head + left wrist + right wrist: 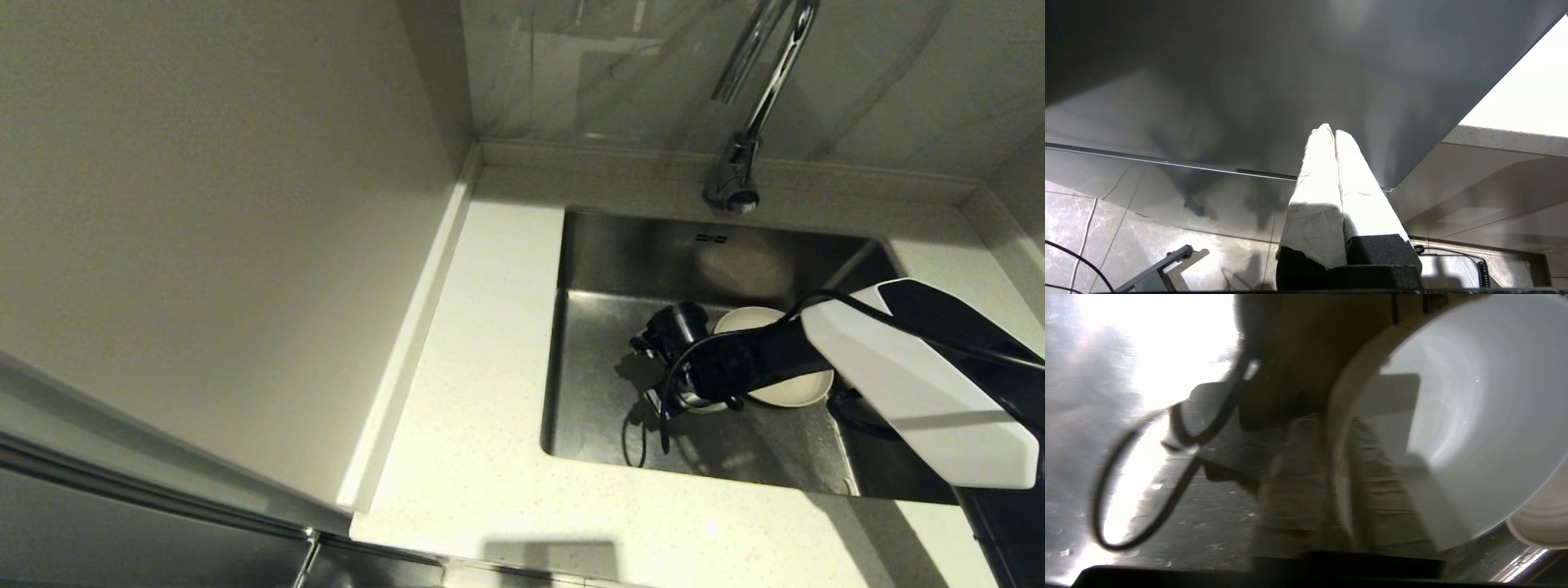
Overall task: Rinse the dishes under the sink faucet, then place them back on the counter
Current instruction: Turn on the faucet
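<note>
**Right arm down in the sink, straddling a bowl rim**

Biggest thing here is the bench [482, 425], pale cream speckled stone with a low raised rim along the wall. Cut into it is the sink [604, 367], a rectangular brushed-steel basin with two little overflow slots on its back wall. Behind the sink stands the faucet [755, 106], shiny chrome, tall curved spout, stubby round base.

Inside the sink, toward the right of its floor, there's a shallow cream-white round plate [796, 390], smooth and glossy. Just beside it, on the side away from the arm's white shell, sits a small round white bowl [1457, 428], smooth glazed inside, mostly hidden under the arm in the head view.

The right gripper [1337, 486] is down in the sink right at that bowl. Its fingers [1294, 490] are parted just a little, one outside the bowl wall and one inside, so the rim runs between them. Can't tell if they're actually pinching it.

The left gripper [1334, 134] hangs parked in front of the bench, higher than its top, white-wrapped fingers pressed together with nothing between them.
</note>
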Robot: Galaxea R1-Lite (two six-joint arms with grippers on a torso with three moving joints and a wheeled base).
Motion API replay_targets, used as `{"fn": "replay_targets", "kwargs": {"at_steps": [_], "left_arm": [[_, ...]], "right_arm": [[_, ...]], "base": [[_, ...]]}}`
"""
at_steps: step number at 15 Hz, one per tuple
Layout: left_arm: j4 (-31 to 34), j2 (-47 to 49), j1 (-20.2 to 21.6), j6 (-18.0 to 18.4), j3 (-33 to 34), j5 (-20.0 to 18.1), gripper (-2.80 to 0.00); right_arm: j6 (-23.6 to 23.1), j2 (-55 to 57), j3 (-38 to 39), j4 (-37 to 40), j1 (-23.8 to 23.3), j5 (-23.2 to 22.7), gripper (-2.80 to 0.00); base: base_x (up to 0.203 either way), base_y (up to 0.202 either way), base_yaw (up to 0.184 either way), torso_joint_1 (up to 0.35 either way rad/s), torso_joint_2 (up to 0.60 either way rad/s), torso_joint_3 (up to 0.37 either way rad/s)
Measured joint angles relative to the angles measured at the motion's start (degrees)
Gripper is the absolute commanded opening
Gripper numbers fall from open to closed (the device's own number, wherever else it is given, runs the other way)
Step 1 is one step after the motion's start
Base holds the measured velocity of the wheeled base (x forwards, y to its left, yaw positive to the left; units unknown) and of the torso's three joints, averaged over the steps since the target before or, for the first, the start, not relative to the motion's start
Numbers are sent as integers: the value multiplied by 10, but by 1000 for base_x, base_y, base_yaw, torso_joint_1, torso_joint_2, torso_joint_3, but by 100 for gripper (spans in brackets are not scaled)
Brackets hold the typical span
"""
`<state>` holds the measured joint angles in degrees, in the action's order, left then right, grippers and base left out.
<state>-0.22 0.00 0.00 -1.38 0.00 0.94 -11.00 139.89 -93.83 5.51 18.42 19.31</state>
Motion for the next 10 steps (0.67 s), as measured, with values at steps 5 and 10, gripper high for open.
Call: {"fn": "replay_targets", "kwargs": {"at_steps": [5,10], "left_arm": [[0,0,0,0,0,0,-280],[0,0,0,0,0,0,-280]], "right_arm": [[9,-23,10,-2,-1,3,0],[22,-102,62,-1,-2,4,0]], "base": [[0,0,0,0,0,0],[0,0,0,0,0,0]]}}
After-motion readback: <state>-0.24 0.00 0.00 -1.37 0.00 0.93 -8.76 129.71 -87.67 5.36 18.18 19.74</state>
